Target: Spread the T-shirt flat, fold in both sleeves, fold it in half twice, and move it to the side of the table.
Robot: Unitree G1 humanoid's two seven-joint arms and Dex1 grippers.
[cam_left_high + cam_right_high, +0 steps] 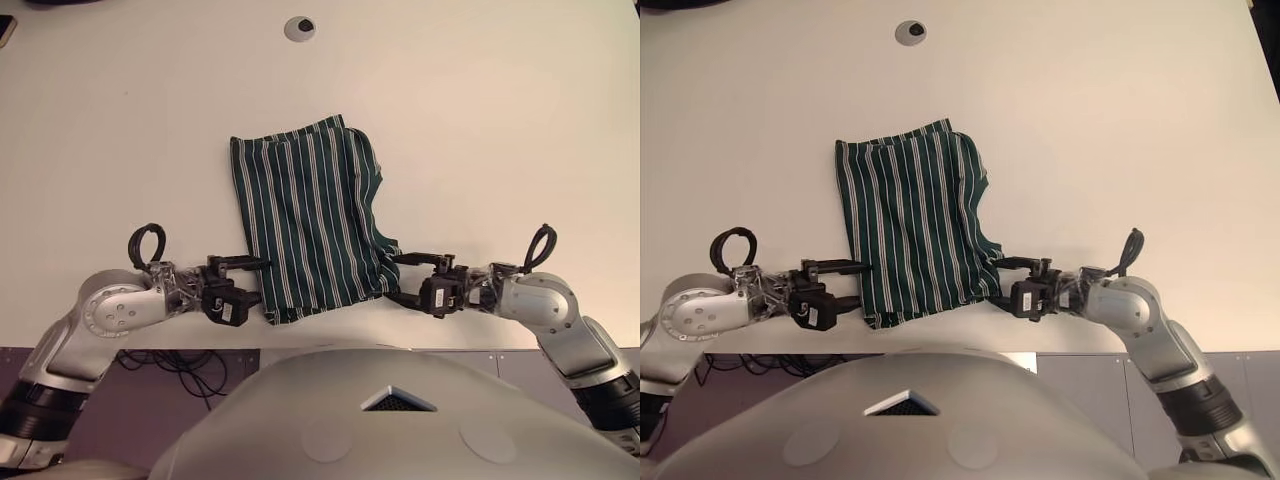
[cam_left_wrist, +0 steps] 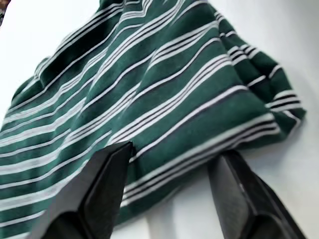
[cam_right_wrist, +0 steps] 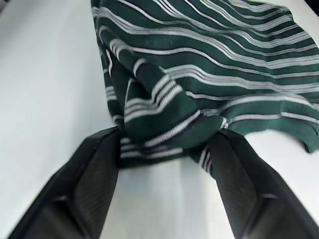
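A dark green T-shirt (image 1: 305, 230) with thin white stripes lies folded into a rough rectangle on a white table (image 1: 500, 150), close to the middle of the near edge. Its stripes run from the near edge toward the far edge. The neckline and a loose fold of fabric bulge out along the side facing the table's right edge, and the shirt's nearest corner on the left side reaches almost to the table's lip.

The left gripper (image 1: 265, 281) sits low at the near edge of the table, against the shirt's left side. Its two black fingers (image 2: 107, 184) are spread apart: one rests over the striped cloth, the other is held above bare tabletop just beside the hem.

The right gripper (image 1: 392, 278) meets the shirt's near right corner. Its fingers (image 3: 94, 174) are also parted, with a bunched wad of fabric sitting between them and touching both inner faces.

A black cable loop (image 1: 147, 243) stands up from the left wrist and a second loop (image 1: 541, 245) from the right. A round grey grommet (image 1: 299, 28) is set into the table near the far edge, well apart from the shirt.
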